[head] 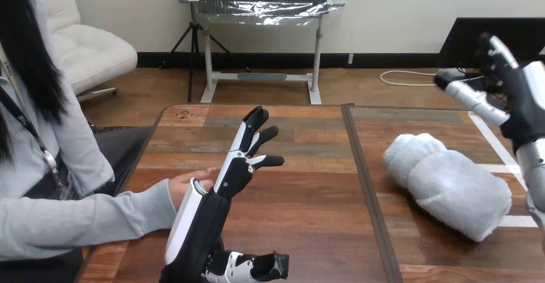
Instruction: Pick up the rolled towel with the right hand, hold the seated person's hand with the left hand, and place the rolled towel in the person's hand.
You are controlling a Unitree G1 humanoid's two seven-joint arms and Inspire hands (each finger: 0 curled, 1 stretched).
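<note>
Head view: rolled towel point(450, 183) lies on table point(302, 193) near spread-fingered right hand point(518, 100).

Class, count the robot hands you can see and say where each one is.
2. The left hand is raised over the left of the table, next to the person's hand. The right hand is raised at the right edge, above and apart from the rolled towel.

The wooden counter point(302, 193) is carrying a rolled white towel point(450, 183), which is lying on its side below the right robot hand point(514, 103), apart from it. A dark seam point(363, 186) is running between the towel and the left robot hand point(241, 164). The person's hand point(186, 186) is resting on the counter just beside the left robot hand. White tape lines point(495, 143) are crossing the surface by the towel.
</note>
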